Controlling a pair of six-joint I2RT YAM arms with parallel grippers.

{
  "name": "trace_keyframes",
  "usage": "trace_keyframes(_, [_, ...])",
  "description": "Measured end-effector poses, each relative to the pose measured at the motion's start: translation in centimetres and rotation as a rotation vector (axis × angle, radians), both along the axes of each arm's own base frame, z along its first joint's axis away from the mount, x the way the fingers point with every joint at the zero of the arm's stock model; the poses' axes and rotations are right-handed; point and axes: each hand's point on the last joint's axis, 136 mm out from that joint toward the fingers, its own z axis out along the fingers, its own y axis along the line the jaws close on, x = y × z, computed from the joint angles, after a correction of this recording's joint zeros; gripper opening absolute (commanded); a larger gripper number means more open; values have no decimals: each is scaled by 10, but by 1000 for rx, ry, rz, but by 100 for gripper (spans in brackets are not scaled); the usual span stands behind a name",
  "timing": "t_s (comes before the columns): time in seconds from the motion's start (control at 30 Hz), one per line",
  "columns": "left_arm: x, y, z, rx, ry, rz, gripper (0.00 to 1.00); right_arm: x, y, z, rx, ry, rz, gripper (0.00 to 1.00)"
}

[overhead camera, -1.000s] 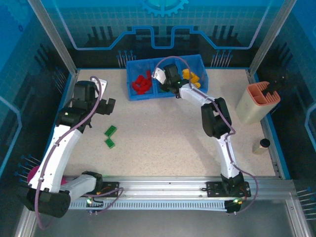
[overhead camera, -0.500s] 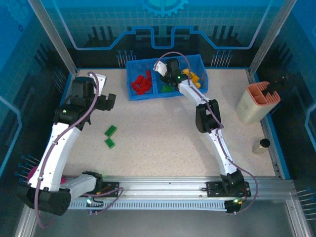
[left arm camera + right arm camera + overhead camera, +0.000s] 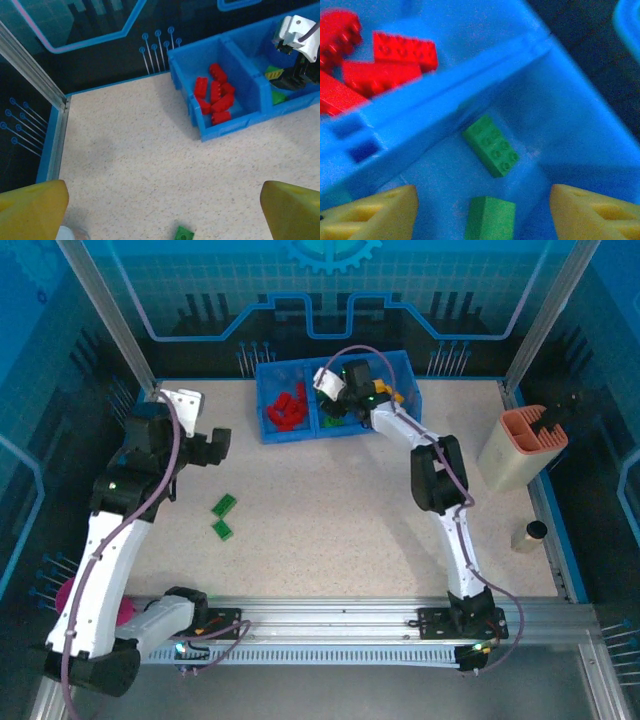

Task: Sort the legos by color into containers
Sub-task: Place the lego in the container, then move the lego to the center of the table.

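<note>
The right gripper (image 3: 482, 195) holds its yellow fingers (image 3: 375, 212) wide apart, gripping nothing, over the blue tray's (image 3: 445, 107) middle compartment. One green lego (image 3: 490, 217) lies between them, and a second green lego (image 3: 491, 145) lies at its 12 o'clock. Red legos (image 3: 215, 97) lie in the left compartment. The left gripper (image 3: 164, 190) spreads wide and empty above the table (image 3: 130, 165), with two loose green legos (image 3: 224, 505) at its 6 o'clock in the top view.
</note>
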Motion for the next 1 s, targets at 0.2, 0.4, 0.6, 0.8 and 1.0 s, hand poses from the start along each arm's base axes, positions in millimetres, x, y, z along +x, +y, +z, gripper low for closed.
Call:
trace_keyframes(0.2, [-18,-2,19,-28,-66,-20,99,-31,1,112,55,-188,64,67])
trace_keyframes(0.4, [-43,-3,29,-53,-96,-40,99,-118,52,147,-22,-293,435,68])
trace_keyframes(0.6, [-96,-6,41,-101,-145,-94,99,-216,131,103,-104,-234,857,70])
trace_keyframes(0.8, [-125,-13,32,-130,-107,-147,99,-264,182,69,-126,-158,1097,72])
trace_keyframes(1.0, [-131,-13,12,-124,-24,-148,99,-289,234,33,-134,-107,1210,74])
